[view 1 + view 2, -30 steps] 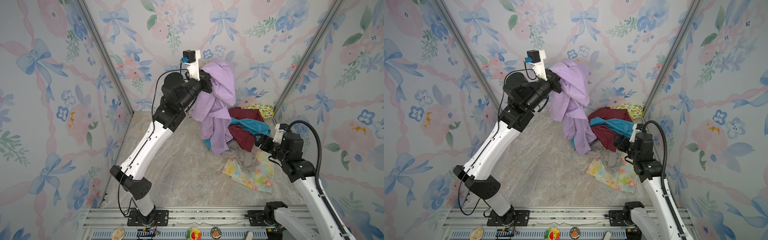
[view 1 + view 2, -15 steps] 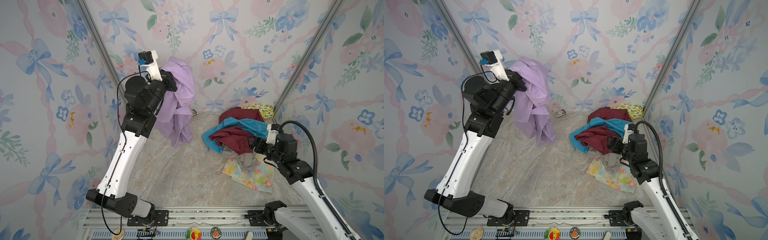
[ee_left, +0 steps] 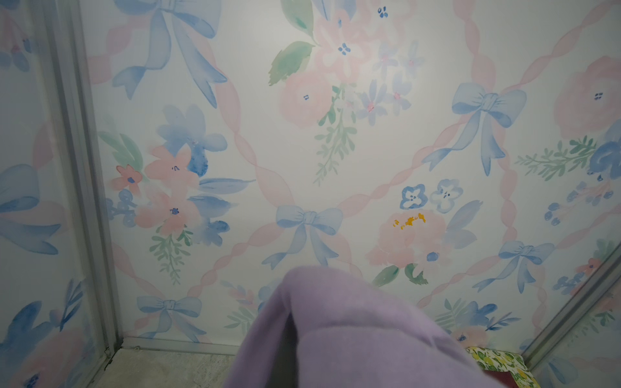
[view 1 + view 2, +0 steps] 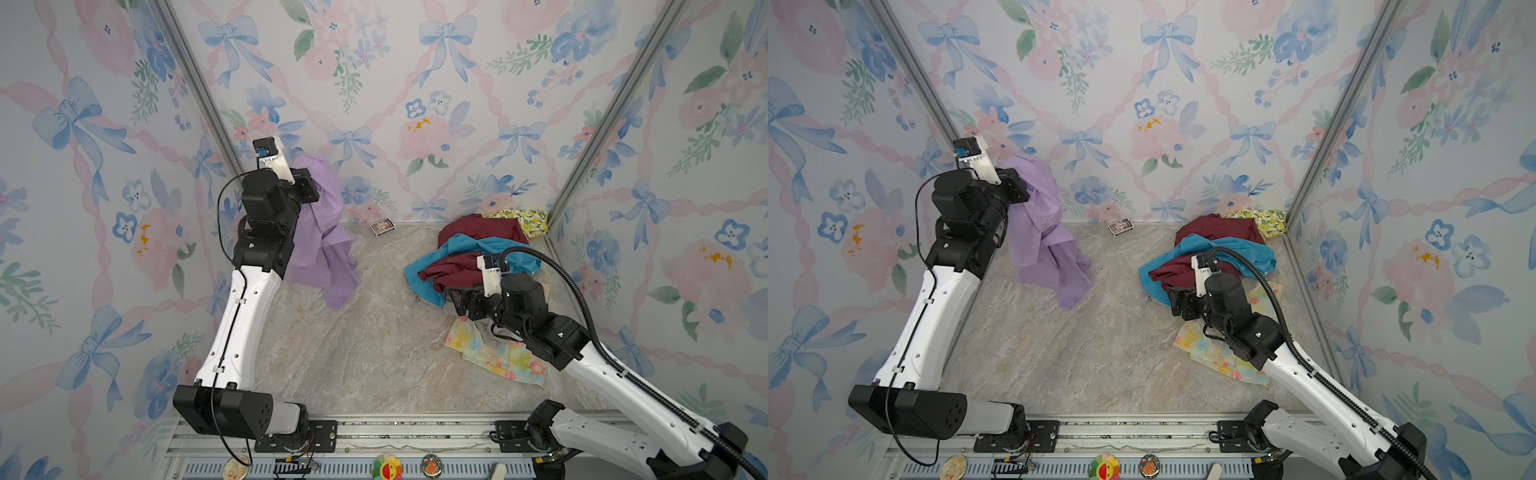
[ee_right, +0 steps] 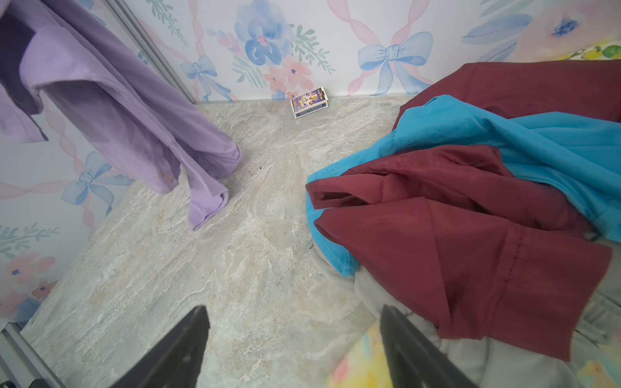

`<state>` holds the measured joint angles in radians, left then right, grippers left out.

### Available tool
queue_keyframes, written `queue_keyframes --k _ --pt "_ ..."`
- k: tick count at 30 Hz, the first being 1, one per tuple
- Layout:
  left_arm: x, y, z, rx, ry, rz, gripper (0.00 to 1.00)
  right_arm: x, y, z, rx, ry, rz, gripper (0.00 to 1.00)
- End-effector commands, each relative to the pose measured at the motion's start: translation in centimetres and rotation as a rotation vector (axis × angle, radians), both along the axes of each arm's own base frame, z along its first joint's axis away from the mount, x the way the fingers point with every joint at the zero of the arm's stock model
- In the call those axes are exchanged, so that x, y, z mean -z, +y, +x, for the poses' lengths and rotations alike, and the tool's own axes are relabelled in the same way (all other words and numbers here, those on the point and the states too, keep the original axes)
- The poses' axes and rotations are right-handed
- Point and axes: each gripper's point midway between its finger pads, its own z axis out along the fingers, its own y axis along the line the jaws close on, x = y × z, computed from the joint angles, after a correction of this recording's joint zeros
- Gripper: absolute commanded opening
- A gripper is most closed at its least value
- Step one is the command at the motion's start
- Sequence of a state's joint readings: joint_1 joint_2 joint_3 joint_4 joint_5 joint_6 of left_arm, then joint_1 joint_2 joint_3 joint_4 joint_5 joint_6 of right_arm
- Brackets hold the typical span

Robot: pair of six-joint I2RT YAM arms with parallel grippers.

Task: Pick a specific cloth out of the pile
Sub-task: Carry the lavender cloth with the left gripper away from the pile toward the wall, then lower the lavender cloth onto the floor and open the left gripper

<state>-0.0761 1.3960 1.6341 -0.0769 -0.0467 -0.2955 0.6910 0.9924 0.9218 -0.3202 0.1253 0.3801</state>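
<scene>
Hanging from the clenched left claw (image 4: 309, 189) at ten o'clock, the cloth (image 4: 328, 253) may slip if jerked; the released right claw (image 5: 292, 315) could snag the pile (image 4: 478, 232).

Left arm (image 4: 245, 324): extends steeply upward from its base, with the wrist bent forward at the top of the reach. Left end effector (image 4: 311, 188): held high, jaws closed on the cloth (image 4: 328, 249); the fingertips are hidden in the fabric in both top views. Right arm (image 4: 631, 395): stretches low from its base, forearm sloping down toward the centre. Right end effector (image 5: 292, 349): held low, fingers (image 5: 174, 352) spread wide, nothing between them. In both top views it points left.
</scene>
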Motion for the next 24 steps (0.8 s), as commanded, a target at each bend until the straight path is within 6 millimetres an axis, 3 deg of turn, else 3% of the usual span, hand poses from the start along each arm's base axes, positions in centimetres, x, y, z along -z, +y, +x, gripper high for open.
queue_keyframes --k 1,6,12,18,24 --pt "-2.1 3.3 0.1 -0.075 -0.072 -0.018 0.00 -2.2 1.1 0.4 -0.011 -0.081 -0.002 0.83" --pt "-0.9 7.2 1.4 -0.131 -0.046 -0.059 0.00 -2.0 1.4 0.3 -0.028 -0.083 -0.034 0.83" --pt "1.9 8.6 2.3 -0.163 0.006 -0.080 0.00 -1.6 1.3 0.3 -0.032 -0.088 -0.054 0.83" --pt "9.4 8.2 2.2 -0.144 0.117 -0.146 0.00 -0.7 1.7 0.3 -0.041 -0.077 -0.043 0.83" --pt "17.5 8.4 -0.4 -0.203 0.222 -0.211 0.00 0.8 2.0 -0.1 -0.052 -0.046 -0.023 0.83"
